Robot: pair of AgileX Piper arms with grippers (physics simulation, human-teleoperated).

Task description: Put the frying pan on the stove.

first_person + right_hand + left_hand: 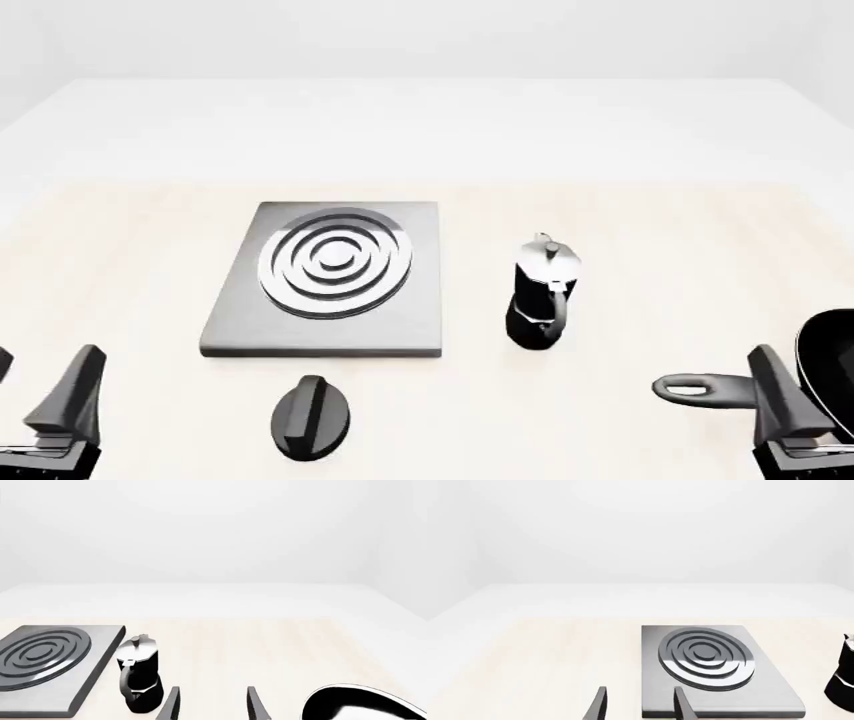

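- Lying on the pale wooden table (641, 260) at the front view's far right, the pan (830, 372) is mostly cut off by the frame edge; its dark handle (705, 389), with the loop hole at its end, points left toward the table's middle.
- The pan shows in the right wrist view as a black rim around a glossy pale inside (363, 705), near the right gripper (212, 705) and apart from it.
- The stove (327, 280) lies flat left of centre, its silver rings (334, 262) bare, and it is well apart from the pan.
- A moka pot (541, 295) stands upright between stove and pan, just right of the stove and not touching it.
- A small black oval knob (311, 417) lies on the table in front of the stove's near edge.
- The right gripper sits low at the front view's right corner (787, 415), just beside the handle; its fingers (171, 705) stand apart with nothing between them.
- The left gripper (639, 705) sits low at the front view's left corner (60, 410), jaws spread and empty, with one finger (682, 705) showing over the stove's near edge in the left wrist view.
- Neither gripper touches anything.
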